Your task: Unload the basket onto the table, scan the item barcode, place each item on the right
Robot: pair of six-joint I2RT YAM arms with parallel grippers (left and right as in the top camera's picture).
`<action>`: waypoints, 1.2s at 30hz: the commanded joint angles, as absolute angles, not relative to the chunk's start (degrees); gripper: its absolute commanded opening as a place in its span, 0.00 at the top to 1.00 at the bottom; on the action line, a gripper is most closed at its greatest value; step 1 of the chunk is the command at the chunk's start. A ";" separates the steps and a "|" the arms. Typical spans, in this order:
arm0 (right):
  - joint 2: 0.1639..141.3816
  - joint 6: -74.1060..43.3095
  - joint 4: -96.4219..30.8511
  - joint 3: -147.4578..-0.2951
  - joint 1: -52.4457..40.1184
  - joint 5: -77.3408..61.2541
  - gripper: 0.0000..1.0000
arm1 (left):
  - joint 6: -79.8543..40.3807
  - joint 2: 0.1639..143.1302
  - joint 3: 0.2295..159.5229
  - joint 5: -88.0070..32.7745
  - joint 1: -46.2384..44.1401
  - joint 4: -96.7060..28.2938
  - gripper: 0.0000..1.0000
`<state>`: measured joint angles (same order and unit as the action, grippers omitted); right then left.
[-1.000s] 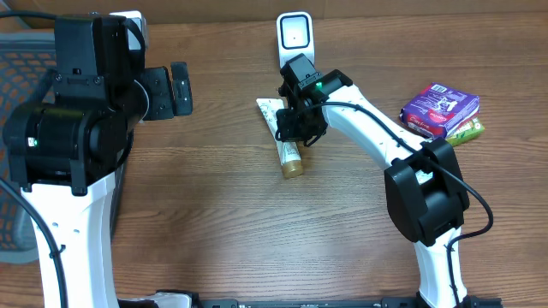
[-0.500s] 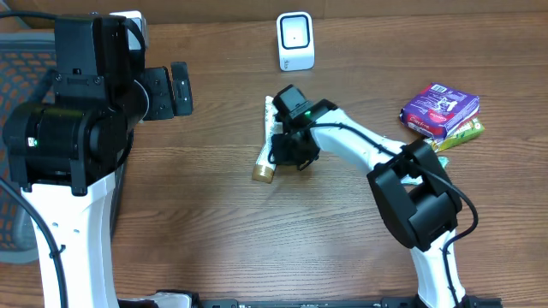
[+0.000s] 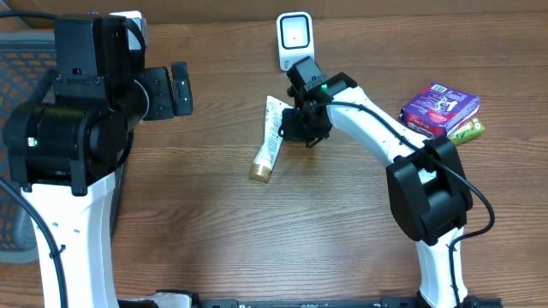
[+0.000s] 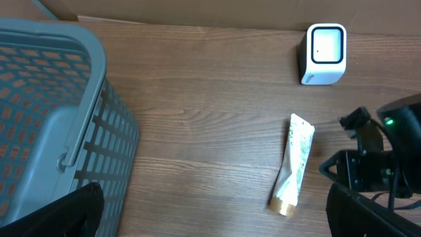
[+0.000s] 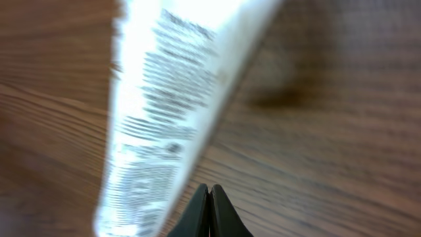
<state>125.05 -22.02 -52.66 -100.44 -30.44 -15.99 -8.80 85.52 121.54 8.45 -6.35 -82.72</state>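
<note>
Lying on table [image 3: 214,222], white tube [image 3: 268,144], print blurred unreadable, right jaws together beside it, left jaws apart

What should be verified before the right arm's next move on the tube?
1. Tube free to pick: ok, it lies flat and is not held.
2. Right gripper ready to grasp: not ok, it is shut and empty beside the tube.
3. Tube's code side facing up: cannot tell, the print is blurred in the right wrist view.
4. Scanner unobstructed: ok, it stands upright beyond the tube.
5. Left gripper out of the way: ok, it is open and well apart from the tube.
</note>
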 commanded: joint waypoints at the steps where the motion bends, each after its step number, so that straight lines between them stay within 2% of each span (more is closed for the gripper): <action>1: 121.82 -20.80 -50.96 -102.35 -31.94 -16.58 0.96 | -8.14 85.82 121.89 9.17 -6.02 -82.52 0.00; 14: 126.30 -20.56 -43.16 -102.28 -34.79 -12.45 0.96 | -8.12 85.82 121.89 9.17 -6.02 -82.52 0.01; 30: 127.63 -20.58 -41.12 -102.50 -34.04 -11.25 0.96 | -8.14 85.82 121.89 9.17 -6.02 -82.52 0.00; 36: 131.09 -22.74 -39.94 -102.28 -37.10 -11.62 0.96 | -8.14 85.82 121.89 9.17 -6.02 -82.52 0.00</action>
<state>127.76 -20.97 -40.18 -100.97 -34.76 -11.68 -8.80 85.52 121.54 8.45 -6.35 -82.72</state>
